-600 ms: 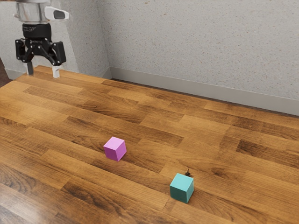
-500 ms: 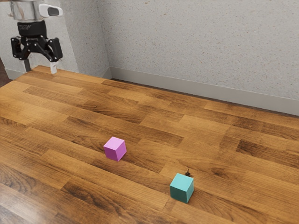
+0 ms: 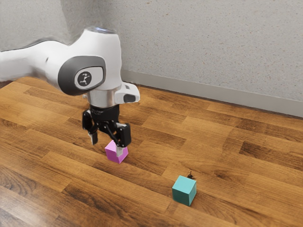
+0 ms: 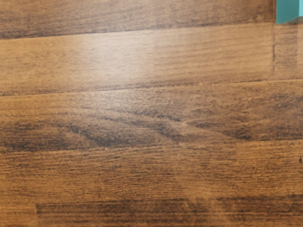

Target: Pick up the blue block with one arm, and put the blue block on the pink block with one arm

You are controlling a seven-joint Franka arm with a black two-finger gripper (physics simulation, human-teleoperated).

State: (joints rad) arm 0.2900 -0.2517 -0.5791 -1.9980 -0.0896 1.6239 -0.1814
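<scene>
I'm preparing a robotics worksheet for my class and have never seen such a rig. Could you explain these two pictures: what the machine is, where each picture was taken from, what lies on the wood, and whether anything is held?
The machine is a simulated white robot arm that ends in a black two-finger gripper. One picture comes from a camera at the arm's side. The other comes from a camera on the arm's hand, looking down at the wooden surface. Two small cubes lie on the wood: a pink block and a blue block. A corner of the blue block also shows in the hand camera's picture. In the side view the gripper is open, seen against the pink block, and it holds nothing.
</scene>
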